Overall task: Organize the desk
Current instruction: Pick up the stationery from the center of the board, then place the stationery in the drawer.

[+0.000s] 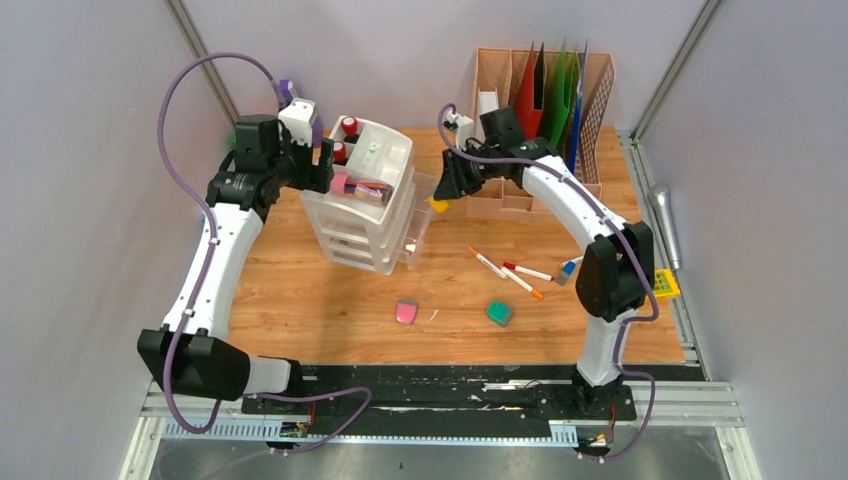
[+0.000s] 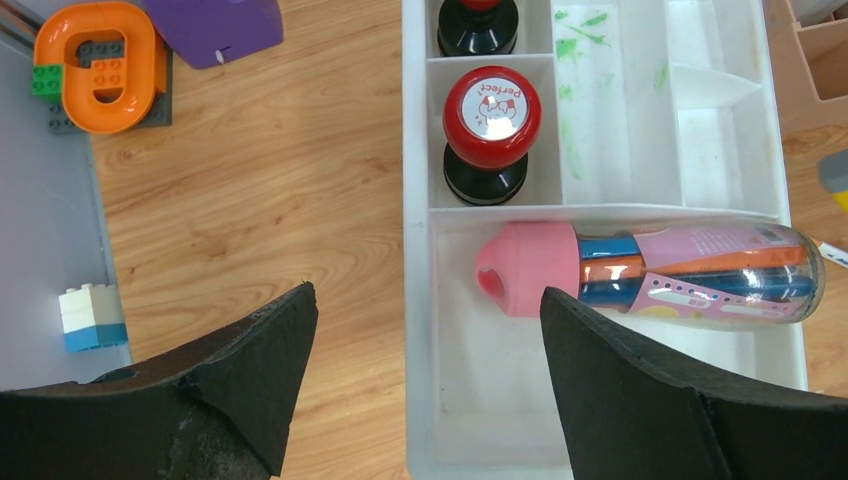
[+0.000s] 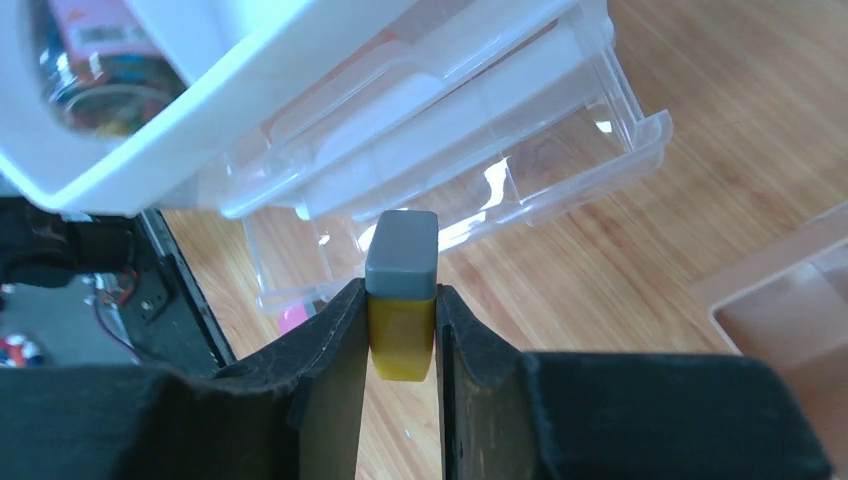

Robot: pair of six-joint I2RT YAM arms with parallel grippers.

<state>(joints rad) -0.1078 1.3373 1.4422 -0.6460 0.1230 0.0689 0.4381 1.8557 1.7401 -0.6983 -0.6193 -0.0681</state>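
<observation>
My right gripper (image 3: 400, 305) clamps a grey-topped yellow rubber block (image 3: 402, 262); my left gripper (image 2: 425, 300) gapes over a white plastic tray (image 2: 415, 250).

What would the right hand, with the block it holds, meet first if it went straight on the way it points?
Probably the pulled-out clear drawer of the white organizer; the right hand and its yellow-and-grey block aim at its rim, though depth is unclear.

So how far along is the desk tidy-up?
Done: pen tube and stamps sit in the organizer's top tray. In hand: right gripper holds a yellow-grey eraser by the open drawers; left gripper open. Left: pink eraser, green eraser and markers loose on the desk.
</observation>
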